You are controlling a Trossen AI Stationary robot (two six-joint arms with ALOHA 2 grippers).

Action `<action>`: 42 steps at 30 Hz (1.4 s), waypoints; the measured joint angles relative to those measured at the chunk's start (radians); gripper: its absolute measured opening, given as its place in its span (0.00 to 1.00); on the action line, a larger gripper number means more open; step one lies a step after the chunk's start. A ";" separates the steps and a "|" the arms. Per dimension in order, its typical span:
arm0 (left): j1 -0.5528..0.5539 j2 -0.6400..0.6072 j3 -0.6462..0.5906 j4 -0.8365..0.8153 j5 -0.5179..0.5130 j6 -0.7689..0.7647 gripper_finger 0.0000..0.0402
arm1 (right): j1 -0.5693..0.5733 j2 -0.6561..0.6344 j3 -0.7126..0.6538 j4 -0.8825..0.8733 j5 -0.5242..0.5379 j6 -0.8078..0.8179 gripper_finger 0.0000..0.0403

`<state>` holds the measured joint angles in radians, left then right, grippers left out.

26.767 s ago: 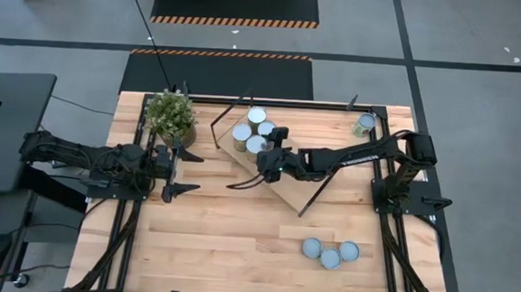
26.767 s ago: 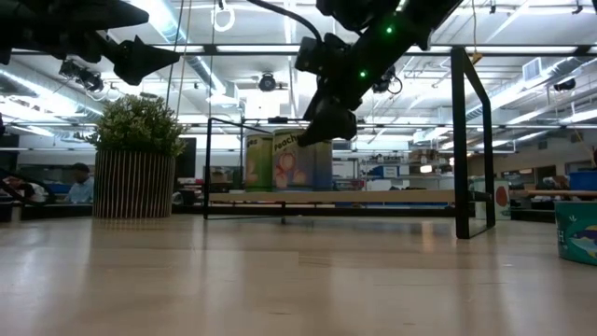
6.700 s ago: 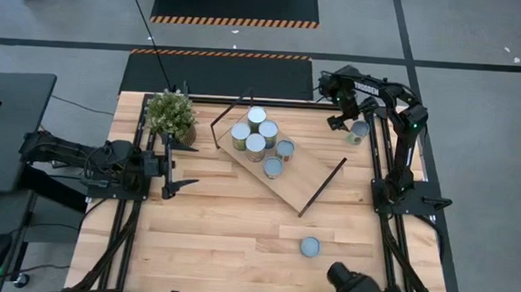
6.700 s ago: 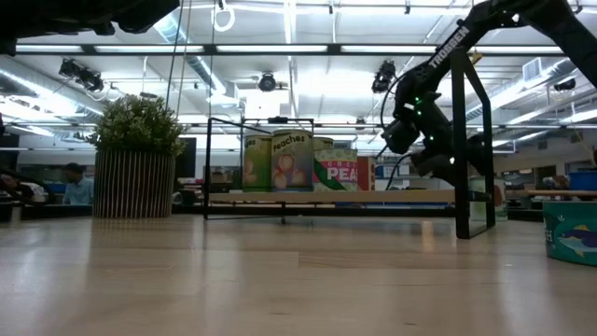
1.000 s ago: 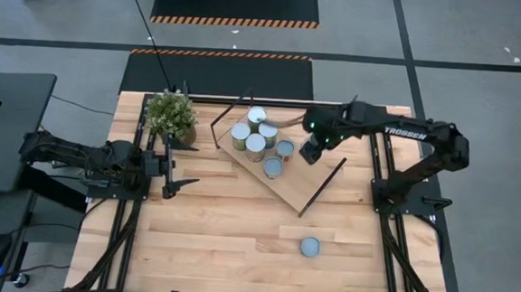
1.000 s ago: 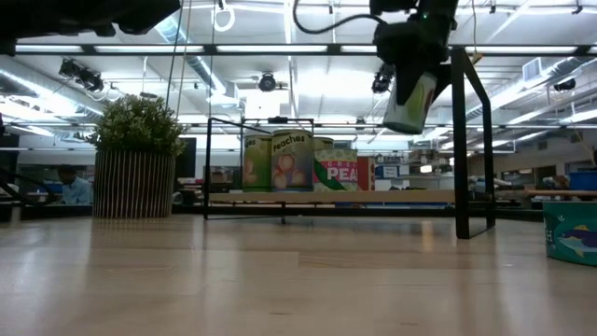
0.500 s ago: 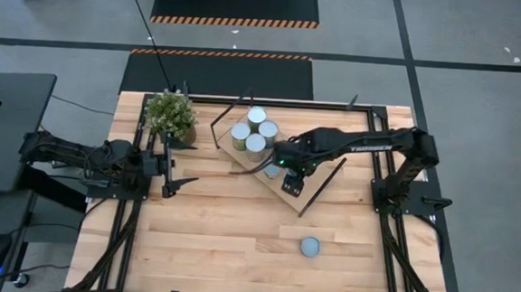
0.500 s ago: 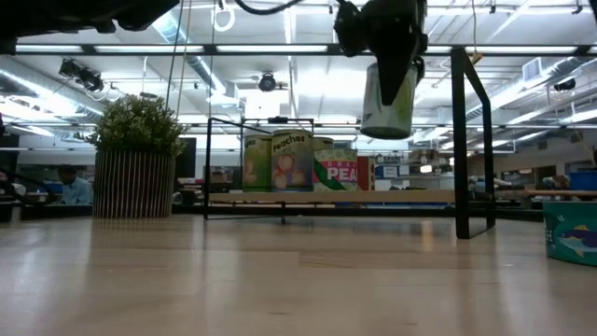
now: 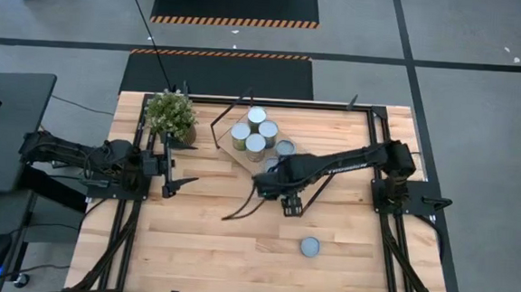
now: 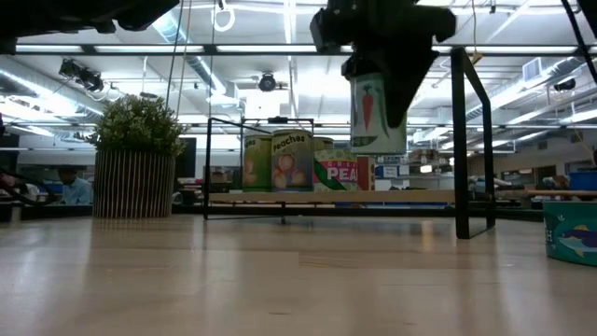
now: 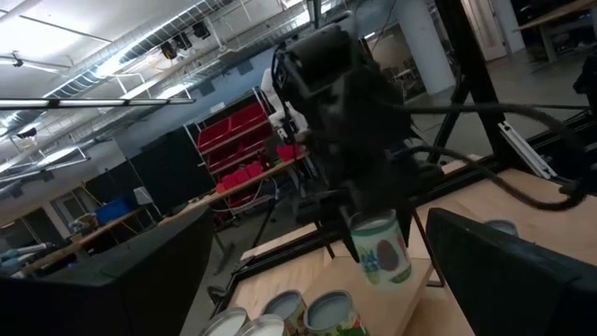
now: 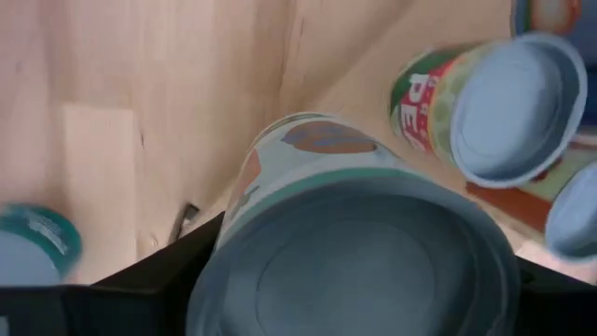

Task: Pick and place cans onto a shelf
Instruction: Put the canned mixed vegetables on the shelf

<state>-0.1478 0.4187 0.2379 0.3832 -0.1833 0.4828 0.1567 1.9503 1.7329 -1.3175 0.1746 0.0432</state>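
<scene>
Can [image 10: 378,114] upright in right tool [image 10: 381,89], axis vertical, above shelf [image 10: 373,197]

potted plant [image 9: 171,115], wooden table [image 9: 209,242]

Table [image 9: 209,242] bears shelf [image 9: 242,156], plant [image 9: 171,113]; shelf holds cans [image 9: 255,132]

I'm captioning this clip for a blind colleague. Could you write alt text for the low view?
Seen level from the tabletop, the right gripper hangs in the air with its jaws clamped on a can with a carrot label. Behind it, a few cans stand on the shelf, with a potted plant at the left.
</scene>
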 joint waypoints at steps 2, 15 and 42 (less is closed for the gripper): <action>0.000 0.000 0.000 0.000 0.000 0.000 0.99 | 0.019 0.004 0.001 0.003 0.021 -0.049 0.75; 0.000 0.000 0.000 0.000 0.000 0.000 0.99 | 0.047 0.021 -0.001 0.005 0.010 -0.236 0.75; 0.000 0.000 0.000 -0.003 0.000 -0.001 0.99 | 0.013 0.026 0.165 0.011 0.131 -0.469 0.75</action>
<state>-0.1478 0.4187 0.2379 0.3803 -0.1833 0.4818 0.1700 1.9759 1.8983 -1.3063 0.3051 -0.4258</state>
